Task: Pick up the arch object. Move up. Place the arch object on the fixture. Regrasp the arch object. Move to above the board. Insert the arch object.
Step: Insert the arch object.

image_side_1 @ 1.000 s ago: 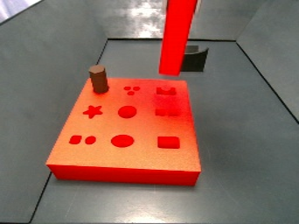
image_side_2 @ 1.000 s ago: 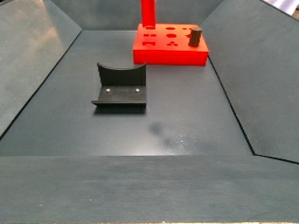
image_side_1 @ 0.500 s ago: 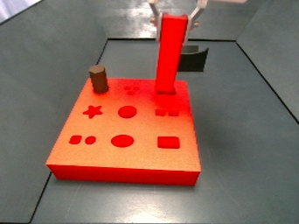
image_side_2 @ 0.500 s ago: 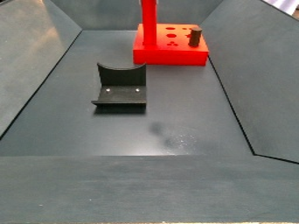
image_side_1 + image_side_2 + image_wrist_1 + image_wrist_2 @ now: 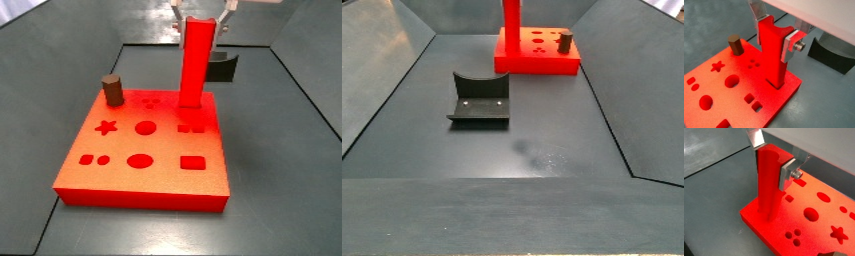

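Gripper: I see the gripper (image 5: pixel 775 31) above the far edge of the board (image 5: pixel 134 170), its jaws clamped on the upper part of the arch object (image 5: pixel 771 55).
Fingers: in both wrist views one silver plate presses flat against each side of the bar; the nearer finger (image 5: pixel 787 174) shows a round bolt head, and I see no gap between plate and bar.
Arch object: it stands upright in a side view (image 5: pixel 195 65), its lower end meeting the board's top at the arch cut-out near the far right corner. I cannot tell how deep it sits.
Board: star, round and square cut-outs lie open across the rest of its top.
Peg: a short brown six-sided peg (image 5: pixel 112 91) stands upright at the far left corner of the board, well apart from the bar.
Fixture: the fixture (image 5: pixel 480 99) sits on the dark floor, well apart from the board in a side view; behind the board in another (image 5: pixel 223 67).
Room: I see bare floor around the fixture, and sloping grey walls (image 5: pixel 382 60) close in on both sides.
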